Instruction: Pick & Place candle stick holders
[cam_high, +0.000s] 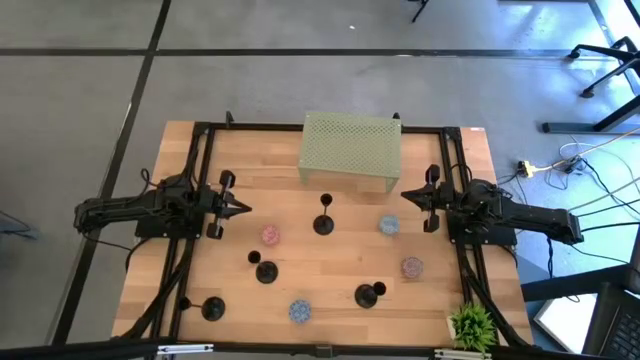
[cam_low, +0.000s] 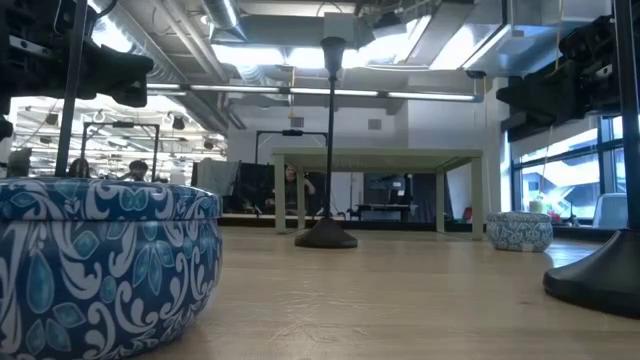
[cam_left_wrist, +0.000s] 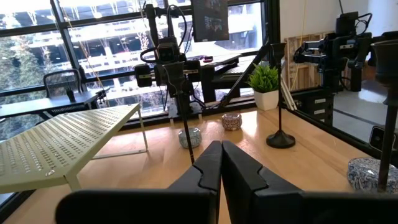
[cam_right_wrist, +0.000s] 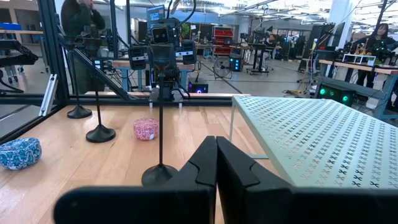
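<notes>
Four black candle stick holders stand upright on their round bases on the wooden table: one at the centre (cam_high: 323, 222), one left of centre (cam_high: 265, 270), one near the front left (cam_high: 212, 308) and one near the front right (cam_high: 368, 295). My left gripper (cam_high: 240, 209) is shut and empty at the left side, its tip pointing at the centre holder; its closed fingers show in the left wrist view (cam_left_wrist: 221, 152). My right gripper (cam_high: 405, 195) is shut and empty at the right side, facing the centre holder (cam_right_wrist: 160, 174).
A pale green perforated riser (cam_high: 351, 150) stands at the table's far middle. Small round tins lie among the holders: pink (cam_high: 270, 235), grey-blue (cam_high: 389, 226), mauve (cam_high: 412, 267) and blue (cam_high: 300, 311). A potted plant (cam_high: 472, 325) sits at the front right corner.
</notes>
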